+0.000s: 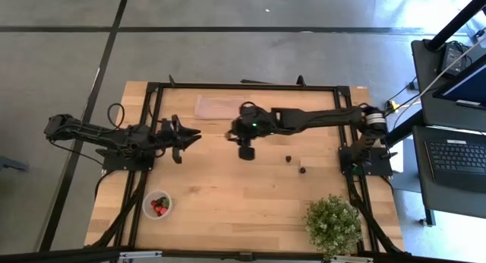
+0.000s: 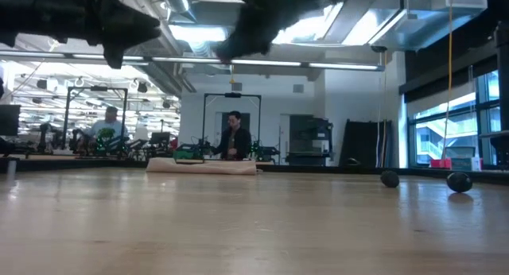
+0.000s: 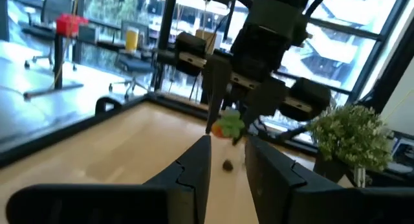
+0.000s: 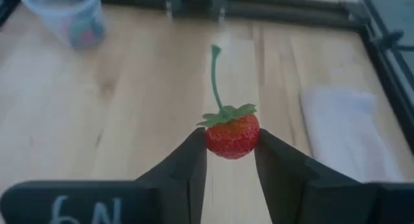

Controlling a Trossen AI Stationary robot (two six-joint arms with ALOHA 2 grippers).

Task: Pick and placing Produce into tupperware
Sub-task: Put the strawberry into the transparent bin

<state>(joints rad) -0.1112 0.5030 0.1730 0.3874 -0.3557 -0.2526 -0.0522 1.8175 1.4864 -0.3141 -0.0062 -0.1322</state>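
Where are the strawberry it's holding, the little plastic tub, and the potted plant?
Red strawberry with green stem [image 4: 232,136], right wrist view, its red body.
Small round clear plastic tub [image 1: 157,205], high view, its rim.
Bushy green potted plant [image 1: 332,224], high view, its leaves.

arms: dark, jointed — black cables | right arm [image 1: 304,120]: green light | fingers: black, flat
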